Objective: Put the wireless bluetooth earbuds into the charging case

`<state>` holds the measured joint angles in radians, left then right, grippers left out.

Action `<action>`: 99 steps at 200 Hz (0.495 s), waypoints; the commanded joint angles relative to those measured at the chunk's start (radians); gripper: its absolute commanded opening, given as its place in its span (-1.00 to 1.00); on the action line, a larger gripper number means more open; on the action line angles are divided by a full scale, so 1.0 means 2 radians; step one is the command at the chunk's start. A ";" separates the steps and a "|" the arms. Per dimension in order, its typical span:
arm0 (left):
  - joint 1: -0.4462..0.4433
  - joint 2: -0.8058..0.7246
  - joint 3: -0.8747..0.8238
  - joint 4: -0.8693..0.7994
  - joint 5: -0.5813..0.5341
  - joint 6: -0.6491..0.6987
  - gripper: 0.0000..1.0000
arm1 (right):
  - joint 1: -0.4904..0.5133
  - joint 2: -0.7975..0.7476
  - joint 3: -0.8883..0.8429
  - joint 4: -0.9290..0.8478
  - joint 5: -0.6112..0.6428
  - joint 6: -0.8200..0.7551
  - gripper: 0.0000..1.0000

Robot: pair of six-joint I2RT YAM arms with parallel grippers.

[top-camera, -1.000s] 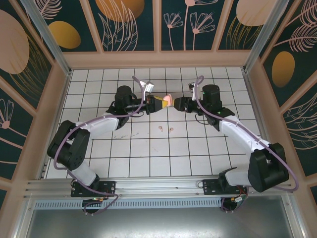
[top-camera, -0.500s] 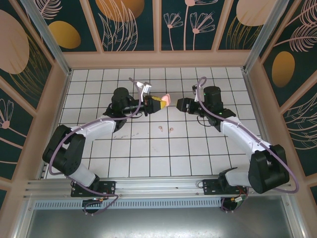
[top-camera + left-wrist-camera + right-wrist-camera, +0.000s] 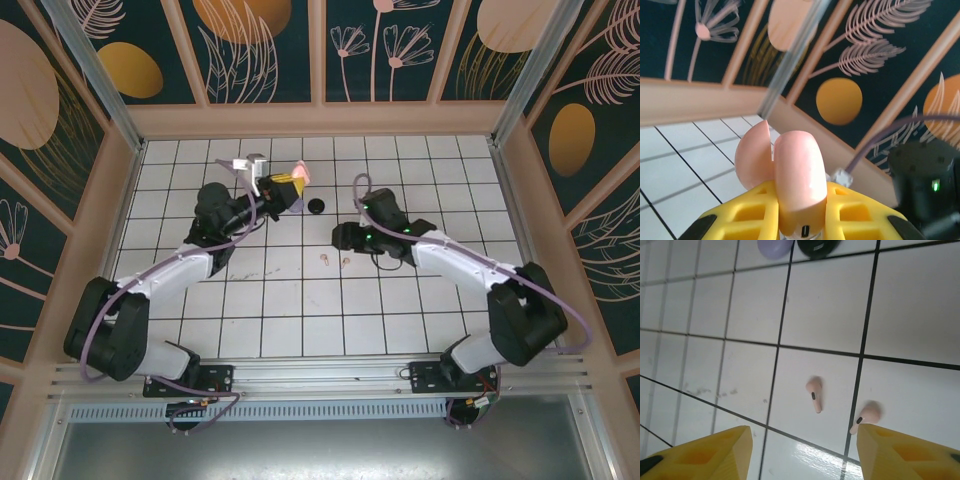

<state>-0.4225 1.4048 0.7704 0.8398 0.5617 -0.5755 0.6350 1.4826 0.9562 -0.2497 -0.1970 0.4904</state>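
Left gripper [image 3: 800, 215], yellow fingers clamped on a glossy pale pink oval charging case [image 3: 796, 165], lid open, held above the white tiled worktop's [image 3: 400, 310] far edge. Right gripper [image 3: 802, 440], jaws apart and empty, hovers over two tiny pale pink stemmed earbuds [image 3: 814, 395] lying mid-worktop.

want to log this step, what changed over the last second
The left gripper, shut on the pink charging case, carried it left and toward the far wall. The right gripper drew back from the case and swung toward the near side, open above the two pink earbuds. Those earbuds lie where they were on the tiles.
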 commanded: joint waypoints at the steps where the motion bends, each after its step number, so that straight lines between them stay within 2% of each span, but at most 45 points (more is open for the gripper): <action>1: 0.012 -0.029 -0.007 0.041 -0.031 0.005 -1.00 | 0.021 0.038 0.044 -0.042 0.050 -0.037 0.12; 60: 0.023 -0.065 -0.009 0.052 -0.061 0.002 -1.00 | 0.061 0.147 0.128 -0.102 0.099 -0.061 0.03; 99: 0.026 -0.078 -0.013 0.052 -0.060 0.004 -1.00 | 0.066 0.170 0.148 -0.109 0.104 -0.060 0.00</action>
<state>-0.3782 1.2778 0.7551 0.8955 0.4526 -0.5758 0.7612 1.8126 1.2137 -0.4149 -0.0246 0.3901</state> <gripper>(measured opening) 0.200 0.504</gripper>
